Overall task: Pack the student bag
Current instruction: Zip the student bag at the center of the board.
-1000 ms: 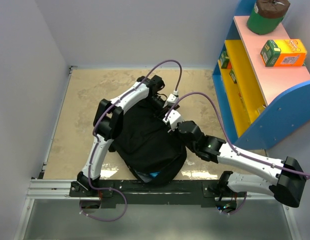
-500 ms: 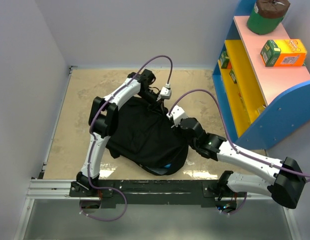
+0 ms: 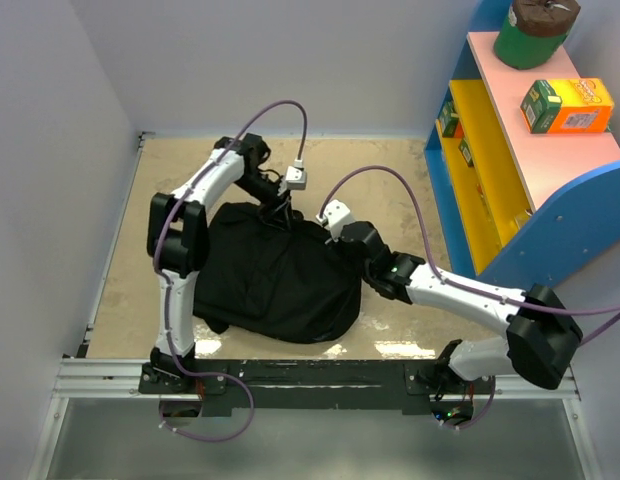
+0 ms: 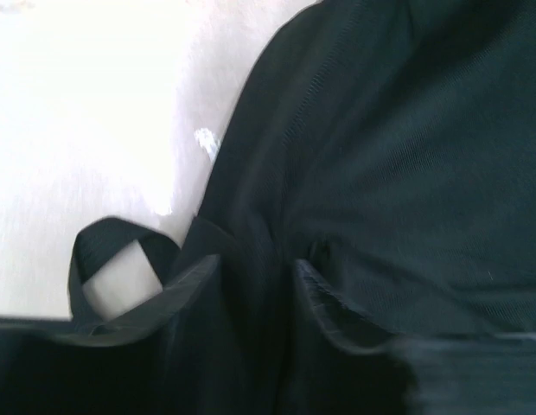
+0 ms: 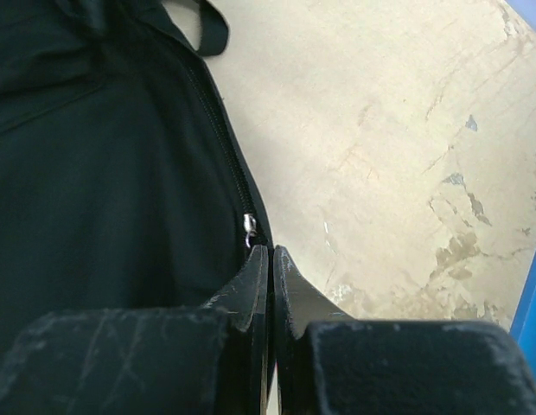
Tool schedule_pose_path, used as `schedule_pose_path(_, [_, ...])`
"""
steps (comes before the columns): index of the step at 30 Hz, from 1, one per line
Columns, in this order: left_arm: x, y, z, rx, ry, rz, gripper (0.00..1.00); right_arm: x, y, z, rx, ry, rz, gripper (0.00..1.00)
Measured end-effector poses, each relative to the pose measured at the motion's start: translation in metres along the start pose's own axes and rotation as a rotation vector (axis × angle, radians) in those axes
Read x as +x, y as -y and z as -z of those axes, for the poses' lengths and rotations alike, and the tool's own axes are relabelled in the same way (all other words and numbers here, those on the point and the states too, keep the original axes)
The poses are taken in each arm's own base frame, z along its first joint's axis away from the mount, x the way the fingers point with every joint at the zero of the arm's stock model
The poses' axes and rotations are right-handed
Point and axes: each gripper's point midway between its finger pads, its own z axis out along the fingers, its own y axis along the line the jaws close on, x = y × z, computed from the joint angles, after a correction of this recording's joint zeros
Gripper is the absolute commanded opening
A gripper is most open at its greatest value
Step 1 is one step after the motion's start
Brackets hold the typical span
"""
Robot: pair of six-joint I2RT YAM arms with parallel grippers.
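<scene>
Okay, tan marbled tabletop fills the pen, with pale walls on the left and far sides. A blue shelf with a pink top and yellow inner boards stands along the right side.

The bag is black and soft. It lies slumped flat on the tabletop in front of the arm bases, left of centre, well apart from the shelf. It looks zipped along the edge seen in the right wrist view.

The left arm goes up the bag's left side and bends back down to its far top edge. The left jaws are there. In the left wrist view, which is blurry, they are open over the black fabric.

The right arm lies low across the tabletop from the right and reaches the bag's far right edge. The right jaws are pressed together with only a hairline slit between them. Their tips sit at the bag's edge where the zipper track ends. I cannot tell if anything is caught in them.

A green can with a brown top stands at the far end of the shelf top. An orange and green box lies nearer on the same top.

A black strap loop sticks out over the tabletop just beside the left jaws.

A silver zipper pull sits just beyond the right jaws' tips.
</scene>
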Motion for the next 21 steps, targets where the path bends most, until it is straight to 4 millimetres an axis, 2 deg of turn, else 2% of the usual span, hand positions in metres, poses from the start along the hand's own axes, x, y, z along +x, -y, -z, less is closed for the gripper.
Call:
schedule_pose_path(2, [-0.002,0.009,0.018,-0.024,0.000,0.004,0.60,-0.002,-0.001,-0.007,0.002,-0.002,-0.002,0.00])
schedule_pose_path(4, [-0.016,0.015,0.030,-0.048,0.011,-0.024,0.65,-0.006,-0.001,-0.012,0.005,0.005,-0.008,0.00])
schedule_pose_path(7, [-0.042,0.022,0.030,-0.059,0.039,-0.102,0.67,-0.016,0.000,-0.013,0.006,0.034,-0.024,0.00])
schedule_pose_path(10, [-0.059,0.027,0.006,-0.009,0.048,-0.152,0.67,-0.024,0.001,-0.015,-0.002,0.064,-0.041,0.00])
schedule_pose_path(12, [-0.064,0.021,-0.016,0.025,0.052,-0.175,0.65,-0.028,0.000,-0.015,-0.004,0.077,-0.051,0.00])
schedule_pose_path(14, [-0.061,0.015,-0.035,0.055,0.046,-0.175,0.61,-0.030,-0.001,-0.015,-0.009,0.086,-0.059,0.00])
schedule_pose_path(17, [-0.046,0.006,-0.058,0.086,0.034,-0.144,0.57,-0.032,-0.002,-0.015,-0.019,0.093,-0.067,0.00])
schedule_pose_path(18, [-0.042,0.004,-0.061,0.090,0.032,-0.135,0.56,-0.032,-0.003,-0.015,-0.022,0.094,-0.068,0.00])
schedule_pose_path(21, [-0.039,0.003,-0.062,0.093,0.034,-0.110,0.41,-0.032,-0.003,-0.015,-0.024,0.095,-0.071,0.00])
